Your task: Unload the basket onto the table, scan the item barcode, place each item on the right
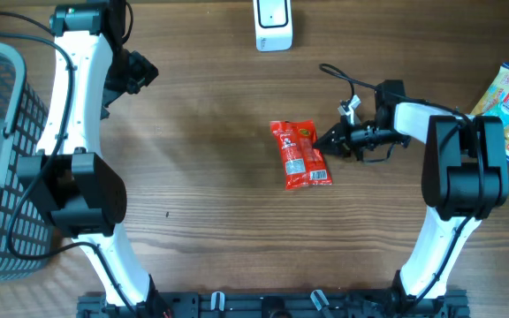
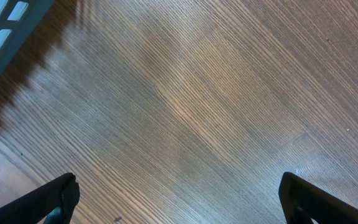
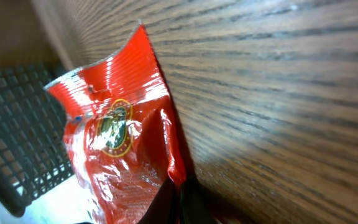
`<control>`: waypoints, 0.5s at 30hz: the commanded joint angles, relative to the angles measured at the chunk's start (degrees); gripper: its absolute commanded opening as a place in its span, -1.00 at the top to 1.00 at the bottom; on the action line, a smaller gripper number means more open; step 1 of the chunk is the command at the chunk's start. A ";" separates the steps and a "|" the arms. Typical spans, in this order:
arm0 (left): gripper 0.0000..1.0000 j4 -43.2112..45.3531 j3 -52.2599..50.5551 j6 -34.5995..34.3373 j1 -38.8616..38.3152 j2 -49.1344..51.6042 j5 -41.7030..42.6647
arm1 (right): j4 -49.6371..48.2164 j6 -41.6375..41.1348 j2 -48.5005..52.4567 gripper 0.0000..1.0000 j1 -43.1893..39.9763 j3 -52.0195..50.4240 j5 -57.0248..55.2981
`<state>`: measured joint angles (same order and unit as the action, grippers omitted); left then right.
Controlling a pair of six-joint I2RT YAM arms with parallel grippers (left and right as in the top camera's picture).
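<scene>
The wooden table (image 1: 201,177) carries a red packet (image 1: 300,155) lying flat just right of the frame's centre. A white device (image 1: 273,25) stands at the top edge. A grey basket (image 1: 25,124) sits at the far left, and a yellow-and-blue bag (image 1: 506,102) lies at the upper right.

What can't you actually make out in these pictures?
- Barcode on the red packet: too small overhead, out of frame at the right wrist.
- The yellow bag: cut off by the overhead picture's right edge.
- The white scanner: cut off by its top edge.
</scene>
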<state>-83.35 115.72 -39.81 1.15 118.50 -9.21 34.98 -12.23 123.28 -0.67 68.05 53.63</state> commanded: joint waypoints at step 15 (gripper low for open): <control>-1.00 0.00 0.50 -0.98 0.26 -0.50 -0.92 | 13.38 -5.01 -35.54 0.45 3.72 -0.31 -34.64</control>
<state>-83.33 115.72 -39.81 1.15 118.50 -9.21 47.99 -16.47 87.15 2.22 67.94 21.43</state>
